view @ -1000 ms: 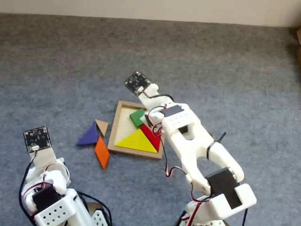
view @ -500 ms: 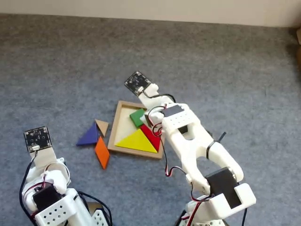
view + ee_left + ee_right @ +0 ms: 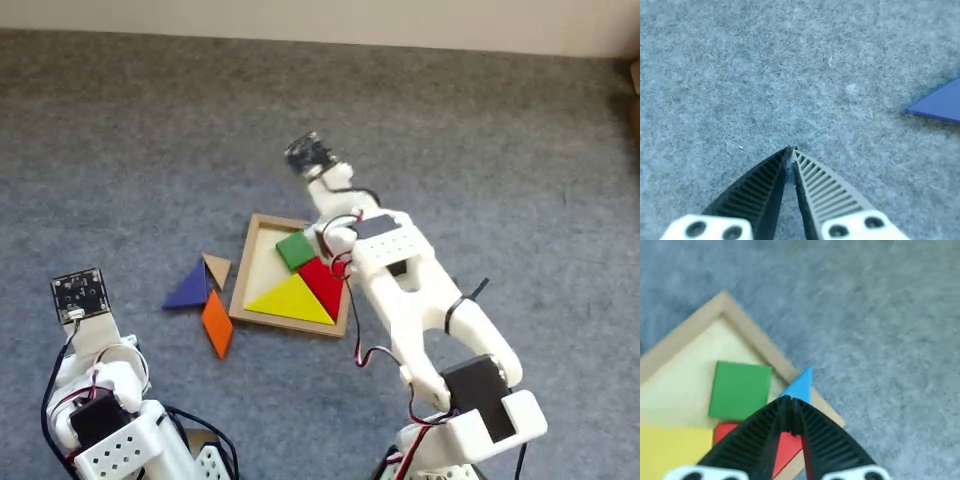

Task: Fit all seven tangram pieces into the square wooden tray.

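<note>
The square wooden tray [image 3: 240,292] lies mid-table and holds a green square [image 3: 295,250], a red triangle [image 3: 322,283] and a yellow triangle [image 3: 290,300]. Left of it on the carpet lie a dark blue triangle [image 3: 188,288], a small tan triangle [image 3: 216,268] and an orange parallelogram [image 3: 216,322]. My right gripper [image 3: 789,401] hangs over the tray's rim [image 3: 747,325] beside the green square [image 3: 739,389], shut on nothing, with a light blue triangle [image 3: 800,384] just past its tips. My left gripper [image 3: 790,150] is shut with nothing in it, low over bare carpet, the dark blue triangle [image 3: 940,102] off to one side.
Grey carpet covers the whole table. The right arm [image 3: 400,290] lies across the tray's right edge and hides that corner. The left arm's base [image 3: 100,410] sits at the near left corner.
The right arm has turned and lifted slightly, uncovering more of the red triangle. The left arm and the loose pieces have not moved.
</note>
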You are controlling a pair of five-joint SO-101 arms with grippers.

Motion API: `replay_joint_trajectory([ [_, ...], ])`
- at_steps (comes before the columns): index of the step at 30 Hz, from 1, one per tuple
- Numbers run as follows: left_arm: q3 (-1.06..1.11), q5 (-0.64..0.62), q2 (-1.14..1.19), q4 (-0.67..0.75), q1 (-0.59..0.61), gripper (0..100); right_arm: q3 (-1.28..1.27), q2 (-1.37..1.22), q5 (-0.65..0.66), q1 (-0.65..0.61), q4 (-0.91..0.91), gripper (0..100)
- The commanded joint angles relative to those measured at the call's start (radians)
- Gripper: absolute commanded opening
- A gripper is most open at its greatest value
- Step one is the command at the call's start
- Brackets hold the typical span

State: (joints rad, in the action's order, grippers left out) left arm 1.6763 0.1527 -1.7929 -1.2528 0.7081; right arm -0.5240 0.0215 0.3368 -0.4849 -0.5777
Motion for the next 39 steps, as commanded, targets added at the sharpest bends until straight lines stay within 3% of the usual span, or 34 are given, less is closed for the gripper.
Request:
replay_joint_trajectory([
  [1, 0.019, -0.009, -0.039, -0.003, 0.013, 1, 0.084, 0.013, -0.095, 0.041, 0.022, 0.5],
  [5, 0.019, -0.009, -0.039, -0.003, 0.013, 1, 0.079, 0.008, -0.167, 0.042, 0.084, 0.5],
  [14, 0.019, -0.009, -0.038, -0.003, 0.013, 1, 0.041, -0.077, -0.172, 0.042, 0.226, 0.5],
  [39, 0.019, -0.009, -0.038, -0.003, 0.013, 1, 0.035, -0.148, -0.166, -0.016, 0.225, 0.5],
])
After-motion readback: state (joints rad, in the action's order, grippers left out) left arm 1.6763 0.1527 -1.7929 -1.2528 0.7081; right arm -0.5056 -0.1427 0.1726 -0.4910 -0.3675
